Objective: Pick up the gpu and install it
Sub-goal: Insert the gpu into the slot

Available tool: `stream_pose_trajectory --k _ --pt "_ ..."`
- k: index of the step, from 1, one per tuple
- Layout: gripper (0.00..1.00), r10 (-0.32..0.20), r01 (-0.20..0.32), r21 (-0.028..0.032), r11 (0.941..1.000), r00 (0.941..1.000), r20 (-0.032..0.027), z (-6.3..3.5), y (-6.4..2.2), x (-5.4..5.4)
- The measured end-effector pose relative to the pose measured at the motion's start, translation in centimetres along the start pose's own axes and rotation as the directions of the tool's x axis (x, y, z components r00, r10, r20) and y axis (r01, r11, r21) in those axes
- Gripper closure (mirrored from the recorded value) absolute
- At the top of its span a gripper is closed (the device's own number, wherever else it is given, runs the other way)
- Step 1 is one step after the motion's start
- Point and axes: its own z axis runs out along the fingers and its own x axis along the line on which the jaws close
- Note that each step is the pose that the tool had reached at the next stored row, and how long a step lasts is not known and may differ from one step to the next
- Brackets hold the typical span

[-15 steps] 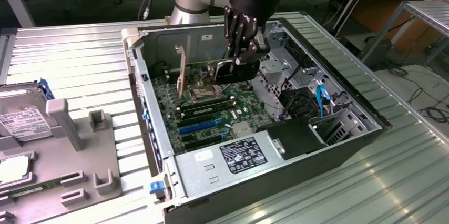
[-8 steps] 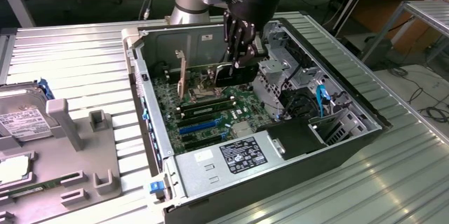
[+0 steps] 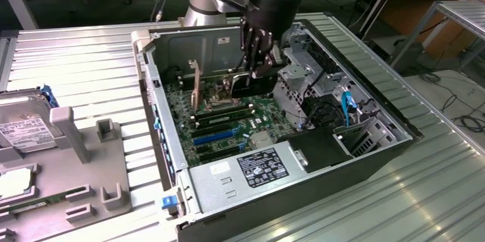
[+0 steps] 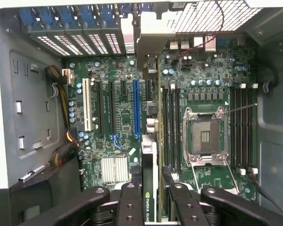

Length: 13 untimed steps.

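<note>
Inside the open case (image 3: 155,111), the claw (image 3: 256,63) pinches the gpu (image 4: 150,188) upright over the motherboard (image 4: 118,127), drive cage (image 3: 303,77) close beside.

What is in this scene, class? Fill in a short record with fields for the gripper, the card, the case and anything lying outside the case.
gripper: shut on the gpu, lowered inside the open case
gpu: held on edge over the motherboard, between the blue slot and the processor socket
seated: cannot tell
case: lying open on its side
outside the case: hard drive, on the exterior view's left
</note>
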Motion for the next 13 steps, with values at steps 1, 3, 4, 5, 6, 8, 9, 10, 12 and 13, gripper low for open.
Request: stream_pose_trajectory --k 1,3,4,5,6,8,9,10,12,13 --pt "0.73 0.0 0.0 0.0009 1.0 1.0 -0.0003 0.11 0.03 0.0" --pt "0.73 0.0 0.0 0.0029 1.0 1.0 -0.0004 0.23 0.07 0.0" --pt "0.73 0.0 0.0 0.0029 1.0 1.0 -0.0004 0.23 0.07 0.0" --pt "0.73 0.0 0.0 0.0029 1.0 1.0 -0.0004 0.23 0.07 0.0" --pt "0.73 0.0 0.0 0.0029 1.0 1.0 -0.0004 0.23 0.07 0.0" --pt "0.73 0.0 0.0 0.0059 1.0 1.0 0.0 0.38 0.18 0.1" --pt "0.73 0.0 0.0 0.0123 0.9999 1.0 0.0001 0.62 0.39 0.3" --pt "0.73 0.0 0.0 0.0163 0.9999 1.0 0.0003 0.79 0.56 0.4" --pt "0.73 0.0 0.0 0.0272 0.9996 1.0 0.0006 1.11 1.02 0.5" --pt "0.73 0.0 0.0 0.0307 0.9995 1.0 0.0008 1.21 1.2 0.5"
